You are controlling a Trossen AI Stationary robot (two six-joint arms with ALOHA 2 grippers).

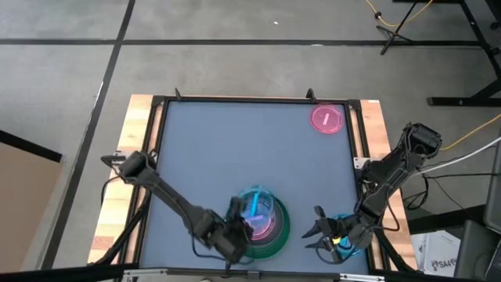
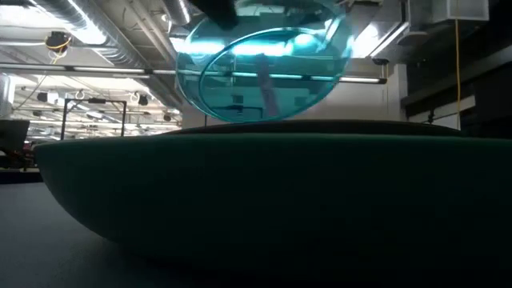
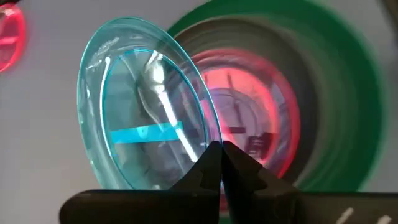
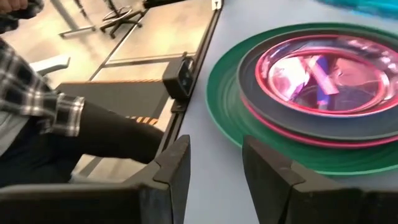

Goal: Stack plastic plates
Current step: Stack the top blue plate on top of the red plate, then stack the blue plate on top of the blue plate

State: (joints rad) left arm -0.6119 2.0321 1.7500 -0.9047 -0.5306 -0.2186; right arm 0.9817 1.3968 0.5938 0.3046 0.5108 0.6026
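A stack of plates sits at the table's near middle: a large dark green plate (image 1: 275, 235) (image 2: 240, 200) (image 3: 348, 93) (image 4: 224, 106) at the bottom, a dark grey one (image 4: 348, 127) on it, and a pink one (image 3: 261, 106) (image 4: 323, 74) on top. My left gripper (image 1: 237, 229) (image 3: 219, 163) is shut on the small translucent blue plate (image 1: 254, 204) (image 2: 264, 64) (image 3: 143, 112) above the stack. The small pink striped plate (image 1: 326, 119) (image 3: 9, 31) lies flat near the far right corner. My right gripper (image 1: 321, 235) (image 4: 214, 168) hangs open to the right of the stack. My left gripper pinches the blue plate's rim (image 3: 208, 155) between its two fingers, on the side facing the near-left of the table. The plate is lifted clear and steeply tilted over the stack, its far rim (image 2: 264, 12) lowered.
The dark table mat has a black frame (image 1: 160, 141) and wooden side boards (image 1: 125, 157). A person in a plaid sleeve (image 4: 37, 93) sits beyond the table's near edge. Bare mat (image 1: 235, 149) lies over the middle and far left.
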